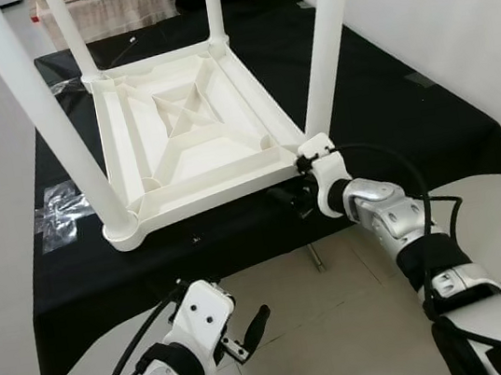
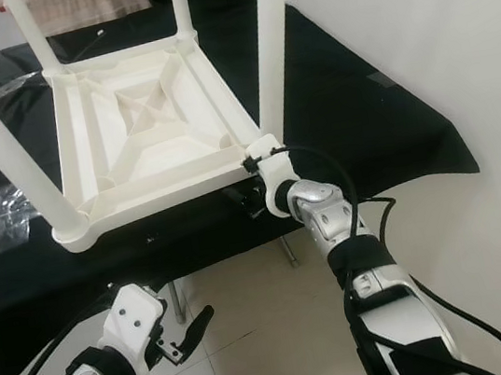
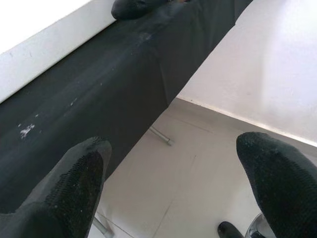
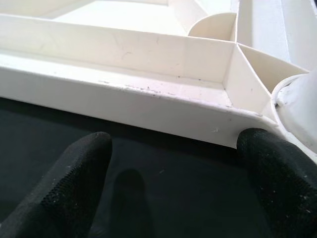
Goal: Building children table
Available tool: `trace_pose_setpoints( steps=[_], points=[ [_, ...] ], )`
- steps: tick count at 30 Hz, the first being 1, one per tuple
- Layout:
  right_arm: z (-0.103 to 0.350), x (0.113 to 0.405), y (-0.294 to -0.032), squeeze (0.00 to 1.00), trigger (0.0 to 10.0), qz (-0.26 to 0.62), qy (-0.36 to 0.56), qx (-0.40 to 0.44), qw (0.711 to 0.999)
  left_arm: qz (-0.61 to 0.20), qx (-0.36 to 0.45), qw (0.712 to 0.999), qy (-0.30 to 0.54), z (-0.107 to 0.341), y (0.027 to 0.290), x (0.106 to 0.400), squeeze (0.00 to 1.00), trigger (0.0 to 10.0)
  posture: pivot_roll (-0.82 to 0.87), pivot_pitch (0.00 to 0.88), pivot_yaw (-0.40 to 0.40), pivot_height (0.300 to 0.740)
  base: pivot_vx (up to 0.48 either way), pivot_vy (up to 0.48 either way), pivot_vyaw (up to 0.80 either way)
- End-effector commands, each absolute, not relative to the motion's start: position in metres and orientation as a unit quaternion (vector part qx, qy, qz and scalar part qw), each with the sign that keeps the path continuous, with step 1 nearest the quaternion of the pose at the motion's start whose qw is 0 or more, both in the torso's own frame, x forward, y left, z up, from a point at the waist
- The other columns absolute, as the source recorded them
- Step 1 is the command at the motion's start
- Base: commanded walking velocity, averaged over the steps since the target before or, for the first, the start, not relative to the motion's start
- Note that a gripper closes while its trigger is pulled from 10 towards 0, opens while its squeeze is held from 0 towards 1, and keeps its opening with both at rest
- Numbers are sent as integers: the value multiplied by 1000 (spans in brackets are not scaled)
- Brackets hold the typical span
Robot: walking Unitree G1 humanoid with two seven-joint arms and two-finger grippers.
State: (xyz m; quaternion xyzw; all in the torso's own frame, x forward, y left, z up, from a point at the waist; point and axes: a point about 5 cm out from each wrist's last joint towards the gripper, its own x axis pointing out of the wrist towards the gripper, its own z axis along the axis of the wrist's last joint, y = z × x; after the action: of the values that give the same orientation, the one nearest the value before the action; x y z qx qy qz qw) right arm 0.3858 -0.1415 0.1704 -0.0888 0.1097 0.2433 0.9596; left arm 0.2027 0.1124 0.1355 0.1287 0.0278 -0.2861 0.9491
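A white plastic children's table (image 1: pixel 186 131) lies upside down on a black-clothed table (image 1: pixel 410 116), its ribbed underside facing up. All of its white legs stand upright, such as the near-left leg (image 1: pixel 51 113) and the near-right leg (image 1: pixel 328 44). My right gripper (image 1: pixel 295 198) is at the near-right corner, open and just off the white rim (image 4: pixel 148 109), fingertips (image 4: pixel 74 183) low over the black cloth. My left gripper (image 1: pixel 248 331) hangs open in front of the cloth's front edge, over the floor, holding nothing.
A crumpled clear plastic bag (image 1: pixel 61 214) lies on the cloth at the left. A white wall (image 1: pixel 450 7) runs close along the right. Tiled floor (image 1: pixel 319 328) and a metal table leg (image 1: pixel 316 258) lie below the front edge.
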Motion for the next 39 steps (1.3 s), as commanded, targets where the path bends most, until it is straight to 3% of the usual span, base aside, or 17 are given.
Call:
trace_pose_setpoints(
  steps=[1, 8, 10, 12, 15, 19, 29, 39],
  points=[
    [179, 382, -136, 0, 10000, 274, 79, -78, 955, -288, 135, 947, 30, 134, 114, 202, 0, 10000, 43, 178, -25, 740, 0, 0, 0],
    [191, 358, -130, 0, 10000, 370, 35, -48, 927, -267, 132, 954, 15, 138, 117, 209, 0, 10000, 20, 173, -26, 740, 0, 0, 0],
    [195, 330, -124, 0, 10000, 425, 7, -16, 905, -232, 131, 964, -7, 145, 120, 220, 0, 10000, -1, 162, -22, 740, 0, 0, 0],
    [196, 322, -123, 0, 10000, 433, -1, -5, 901, -216, 129, 968, -14, 148, 121, 225, 0, 10000, -1, 162, -22, 740, 0, 0, 0],
    [196, 317, -123, 0, 10000, 416, -14, 20, 909, -200, 122, 972, -21, 151, 122, 231, 0, 10000, -12, 153, -19, 740, 0, 0, 0],
    [179, 310, -126, 0, 10000, 293, -30, 62, 954, -222, 62, 972, -35, 158, 114, 238, 0, 10000, -29, 120, -16, 740, 0, -90, 0],
    [158, 291, -116, 0, 10000, 305, -18, -1, 952, -195, 41, 979, -30, 152, 115, 241, 0, 10000, -27, 82, -10, 740, 0, -276, 0],
    [142, 282, -121, 0, 10000, 273, -8, 1, 962, -99, 65, 993, -4, 135, 134, 245, 0, 10000, -15, 37, -19, 740, 0, 0, 763]
  ],
)
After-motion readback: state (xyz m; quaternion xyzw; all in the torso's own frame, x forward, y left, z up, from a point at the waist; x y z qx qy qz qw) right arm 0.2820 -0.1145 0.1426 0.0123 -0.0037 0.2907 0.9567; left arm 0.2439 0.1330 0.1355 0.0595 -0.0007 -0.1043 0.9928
